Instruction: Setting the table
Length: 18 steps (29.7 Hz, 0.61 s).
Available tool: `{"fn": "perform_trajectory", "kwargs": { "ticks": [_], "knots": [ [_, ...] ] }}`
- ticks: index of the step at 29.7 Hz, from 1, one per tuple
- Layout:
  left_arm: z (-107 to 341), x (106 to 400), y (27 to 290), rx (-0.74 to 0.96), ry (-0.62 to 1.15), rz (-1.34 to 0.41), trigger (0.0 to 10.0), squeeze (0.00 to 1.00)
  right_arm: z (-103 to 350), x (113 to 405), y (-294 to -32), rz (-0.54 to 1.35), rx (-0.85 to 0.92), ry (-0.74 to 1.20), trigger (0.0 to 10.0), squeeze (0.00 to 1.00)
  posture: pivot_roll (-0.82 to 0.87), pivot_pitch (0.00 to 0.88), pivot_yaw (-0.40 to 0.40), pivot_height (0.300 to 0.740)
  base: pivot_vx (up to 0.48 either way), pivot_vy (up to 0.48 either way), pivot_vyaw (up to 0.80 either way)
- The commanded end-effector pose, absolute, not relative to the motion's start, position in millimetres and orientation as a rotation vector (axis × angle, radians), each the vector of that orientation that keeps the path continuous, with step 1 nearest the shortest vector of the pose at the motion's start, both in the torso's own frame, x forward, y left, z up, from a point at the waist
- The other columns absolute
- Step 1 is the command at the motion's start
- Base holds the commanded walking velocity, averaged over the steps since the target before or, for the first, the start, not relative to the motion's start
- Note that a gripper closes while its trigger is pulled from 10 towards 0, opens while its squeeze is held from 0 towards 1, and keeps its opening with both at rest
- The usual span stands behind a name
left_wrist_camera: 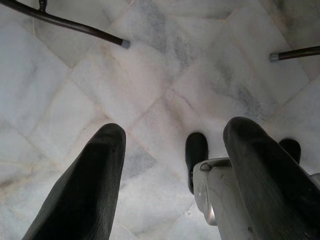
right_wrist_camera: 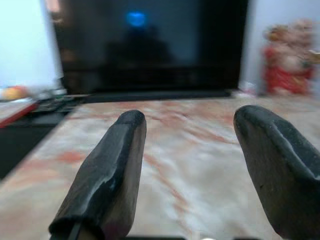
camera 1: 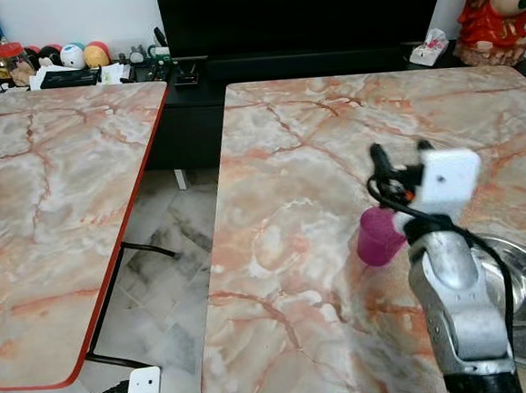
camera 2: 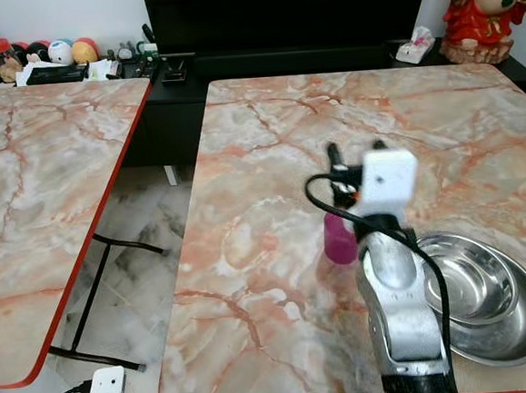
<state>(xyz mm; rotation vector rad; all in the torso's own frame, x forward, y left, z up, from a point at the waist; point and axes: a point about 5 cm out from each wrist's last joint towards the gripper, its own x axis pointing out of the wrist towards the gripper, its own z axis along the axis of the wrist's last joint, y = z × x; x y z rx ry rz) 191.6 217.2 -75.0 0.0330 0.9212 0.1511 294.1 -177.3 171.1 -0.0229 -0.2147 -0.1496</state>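
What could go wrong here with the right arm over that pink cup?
The right claw is open above the table, and the pink cup stands just under its wrist, so a careless retreat could tip it. The stacked steel bowls lie close beside the forearm near the table's edge, so a sideways swing might shove them off.

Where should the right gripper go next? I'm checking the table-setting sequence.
Probably pull up and back a little. The right gripper is open, its fingers holding nothing, and the pink cup stands on the marble table just under it, beside the steel bowls. A clean retreat avoids knocking the cup.
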Motion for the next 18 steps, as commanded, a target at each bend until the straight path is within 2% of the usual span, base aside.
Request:
{"fn": "perform_trajectory", "kwargs": {
  "ticks": [1, 18],
  "knots": [
    [-78, 184, 221, 0.052, 0.945, 0.159, 10.0, 0.0, 165, 292, -182, -0.176, -0.024, -0.236, 10.0, 0.0, -0.04, 0.002, 0.004, 0.74, 0.0, 0.0, 0.0],
    [-80, 181, 219, 0.041, 0.955, 0.166, 10.0, 0.0, 168, 301, -176, -0.149, 0.015, -0.357, 10.0, 0.0, -0.03, 0.0, -0.005, 0.74, 0.0, 0.017, 0.0]
  ]
}}
